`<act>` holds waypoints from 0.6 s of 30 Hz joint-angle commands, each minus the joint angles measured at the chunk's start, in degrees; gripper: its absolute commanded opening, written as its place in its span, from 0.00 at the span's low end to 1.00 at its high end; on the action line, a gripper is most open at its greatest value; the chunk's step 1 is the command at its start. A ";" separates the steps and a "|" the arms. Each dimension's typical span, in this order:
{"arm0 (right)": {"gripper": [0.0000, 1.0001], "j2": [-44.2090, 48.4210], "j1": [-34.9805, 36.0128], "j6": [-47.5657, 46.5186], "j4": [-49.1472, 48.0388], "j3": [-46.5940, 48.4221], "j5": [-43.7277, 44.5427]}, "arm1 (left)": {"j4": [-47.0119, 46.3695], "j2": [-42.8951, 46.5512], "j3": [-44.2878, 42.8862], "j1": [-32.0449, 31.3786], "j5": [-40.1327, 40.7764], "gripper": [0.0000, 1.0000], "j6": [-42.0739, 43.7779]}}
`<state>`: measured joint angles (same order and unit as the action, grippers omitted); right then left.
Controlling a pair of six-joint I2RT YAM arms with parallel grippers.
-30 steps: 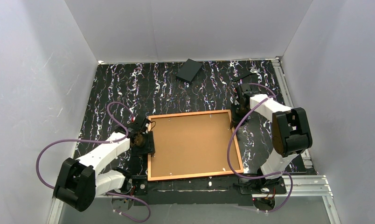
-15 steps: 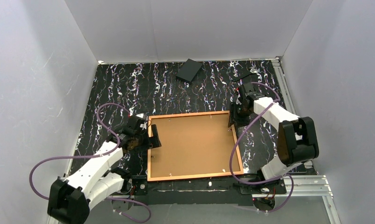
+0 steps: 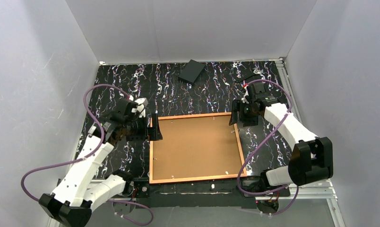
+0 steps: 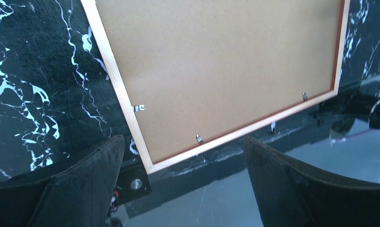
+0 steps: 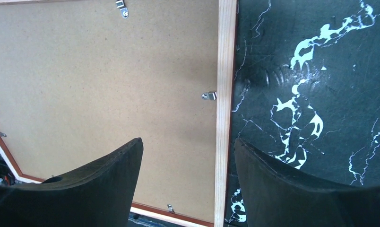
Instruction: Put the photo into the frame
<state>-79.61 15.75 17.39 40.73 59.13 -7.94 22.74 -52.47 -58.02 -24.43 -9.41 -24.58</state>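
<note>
The left gripper [image 3: 153,128] has its jaws apart and empty above the left rail of the frame [image 3: 151,158]. The right gripper [image 3: 235,118] has its jaws apart and empty above the far right corner. The frame lies flat, back up, on the black marbled table [image 3: 169,90] between the arms, with a brown board [image 3: 195,146] filling it.

the backing board [image 3: 195,144] fills the frame [image 3: 197,178], hiding whatever lies under it. beyond the frame, a flat dark object [image 3: 192,71] is too small to identify.
</note>
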 commanded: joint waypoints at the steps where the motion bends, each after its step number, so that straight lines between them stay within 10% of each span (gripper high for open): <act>1: 0.79 1.88 2.09 0.34 2.41 0.17 -1.26 | 17.88 -5.16 -8.02 0.53 -4.83 0.98 7.30; 18: 0.84 7.74 34.75 -2.41 -5.92 -3.47 -3.84 | 10.85 -3.33 6.37 17.25 -2.52 0.98 9.46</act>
<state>-76.27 44.51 17.96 40.23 57.80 -9.26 31.90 -56.47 -56.23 -10.09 -11.11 -16.40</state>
